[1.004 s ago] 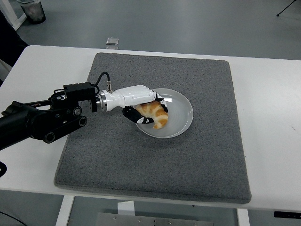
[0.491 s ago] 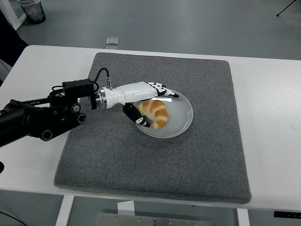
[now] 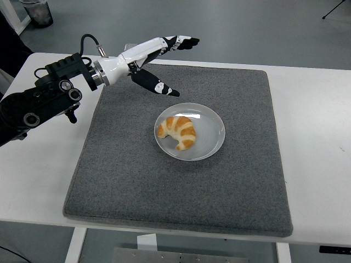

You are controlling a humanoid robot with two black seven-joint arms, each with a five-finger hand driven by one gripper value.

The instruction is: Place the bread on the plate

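— Where is the bread sitting?

— I'm seeing the croissant (image 3: pixel 179 131) lying on the white plate (image 3: pixel 211 141), on the plate's left half, curved with its tips pointing toward the near side. Nothing is touching it but the plate.

— And the plate itself?

— It's resting on the grey mat (image 3: pixel 219 192), about at the mat's middle. The mat is covering most of the white table (image 3: pixel 315 137), whose bare surface is showing on both sides.

— Is your hand holding anything?

— No. The left hand (image 3: pixel 159 63) is hanging above the mat's far left corner, well apart from the plate, with its fingers (image 3: pixel 184 41) stretched out straight and the thumb spread below them — grasping nothing. Its black arm is coming in from the left edge over the bare table.

— Anything standing between hand and bread?

— I'm not seeing anything on the mat between them; that stretch of felt is lying bare.

— What else is around?

— Just beyond the table's far edge a small flat grey object (image 3: pixel 131 47) is lying on the floor, partly hidden behind the hand, and I can't tell what it is. A dark bin (image 3: pixel 37 12) is standing at the top left corner, and something dark is showing at the top right corner, too small for me to make out.
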